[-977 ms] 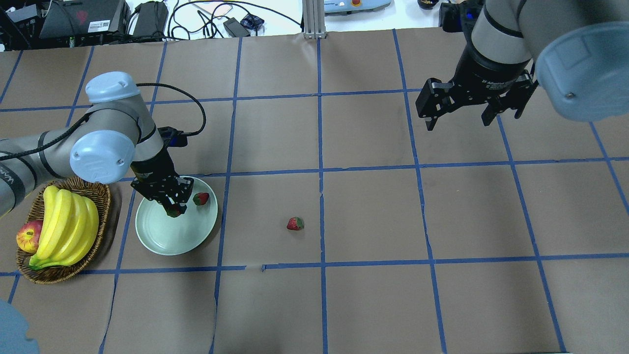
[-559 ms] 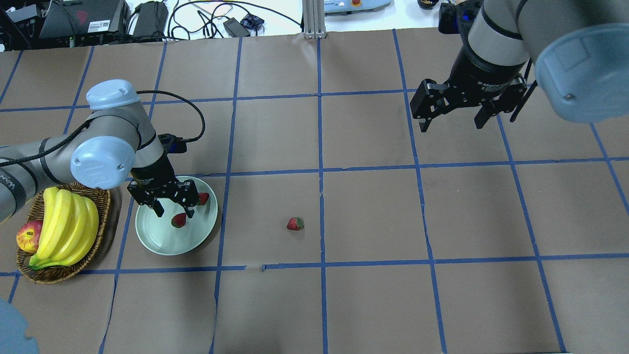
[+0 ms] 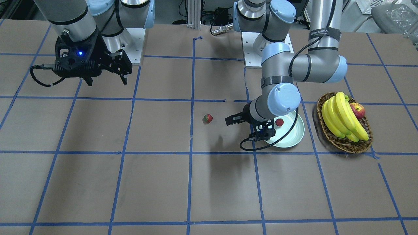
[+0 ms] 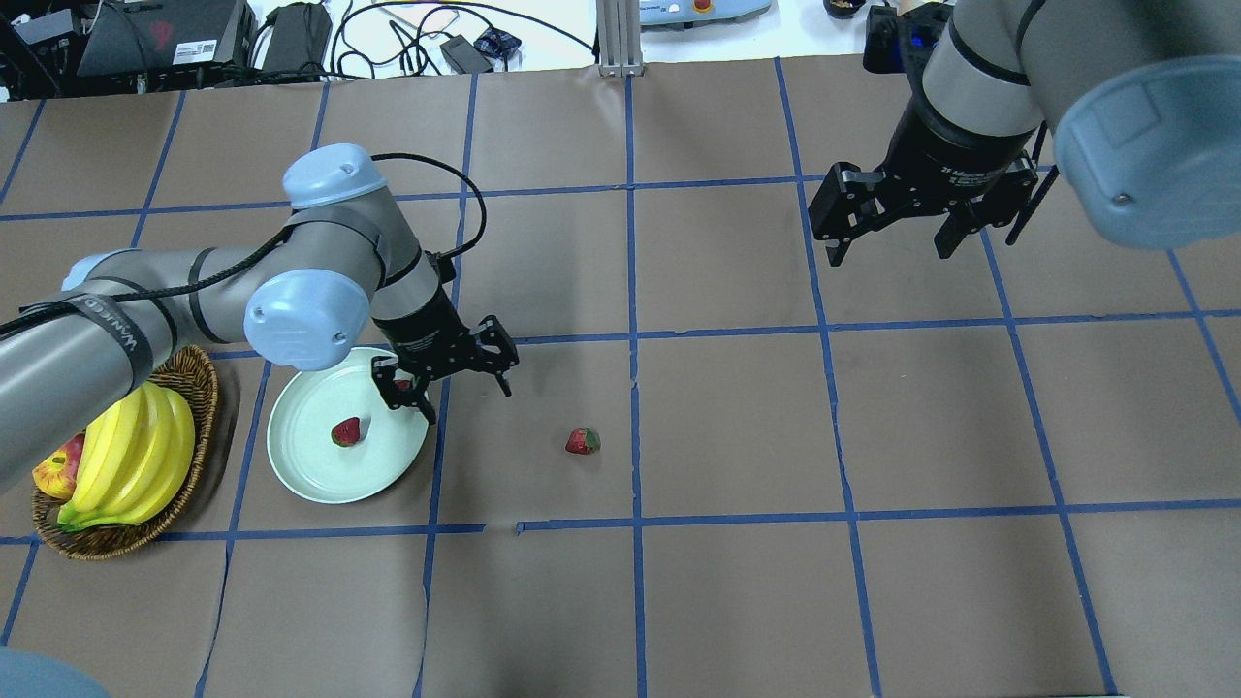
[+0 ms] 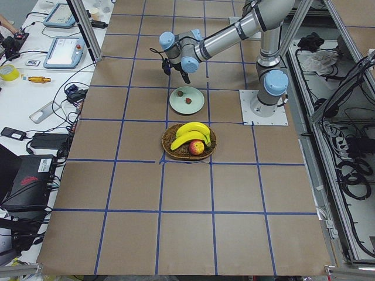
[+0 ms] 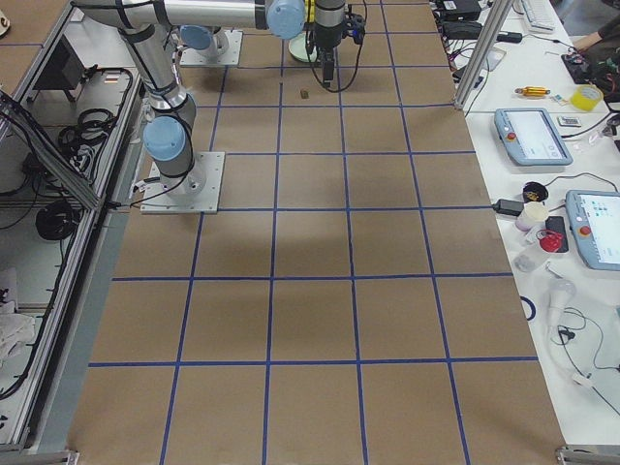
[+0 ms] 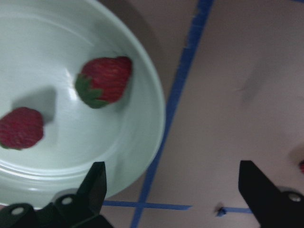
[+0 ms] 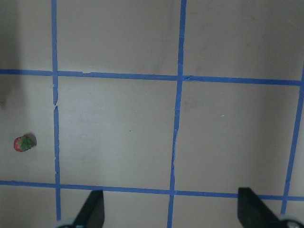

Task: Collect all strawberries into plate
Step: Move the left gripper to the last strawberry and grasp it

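The left gripper (image 4: 467, 402), jaws spread and empty, is hovering at the plate's (image 4: 320, 470) rim; it should straddle the stray strawberry (image 4: 583, 442) squarely, then close gently.

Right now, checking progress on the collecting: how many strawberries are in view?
3. Two lie in the mint-green plate: a capped strawberry and a plainer strawberry beside it. The loose strawberry lies on the table paper, apart from the plate. None seems hidden.
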{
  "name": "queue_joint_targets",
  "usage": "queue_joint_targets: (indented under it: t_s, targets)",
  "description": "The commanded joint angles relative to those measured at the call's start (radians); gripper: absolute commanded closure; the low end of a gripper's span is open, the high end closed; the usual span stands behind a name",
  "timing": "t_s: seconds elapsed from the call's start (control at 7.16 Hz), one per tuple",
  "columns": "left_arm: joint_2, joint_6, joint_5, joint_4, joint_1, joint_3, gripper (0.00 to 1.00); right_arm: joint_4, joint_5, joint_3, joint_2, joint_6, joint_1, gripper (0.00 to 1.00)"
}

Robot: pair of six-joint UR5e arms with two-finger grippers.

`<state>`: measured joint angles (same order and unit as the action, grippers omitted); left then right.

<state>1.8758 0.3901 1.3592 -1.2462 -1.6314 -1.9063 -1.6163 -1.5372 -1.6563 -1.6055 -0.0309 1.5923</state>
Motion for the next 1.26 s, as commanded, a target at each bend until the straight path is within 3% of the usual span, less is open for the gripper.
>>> queue_joint_targets:
  t_s: [0.0, 0.28, 0.56, 1.12]
  targets:
    - [0.049, 0.238, -0.077, 0.126, -0.129, 0.01, 0.0, -0.004, -0.006, -0.002, 0.004, -0.003, 0.0, 0.0]
    - [0.066, 0.227, -0.028, 0.139, -0.182, 0.003, 0.0, -0.004, -0.012, -0.002, 0.004, -0.003, -0.002, 0.0]
    - [0.069, 0.184, 0.047, 0.14, -0.186, -0.032, 0.13, -0.004, -0.012, -0.002, 0.004, -0.003, 0.0, 0.0]
    - [0.083, 0.196, 0.032, 0.171, -0.195, -0.033, 0.13, -0.01, -0.012, -0.002, 0.006, -0.001, -0.002, 0.0]
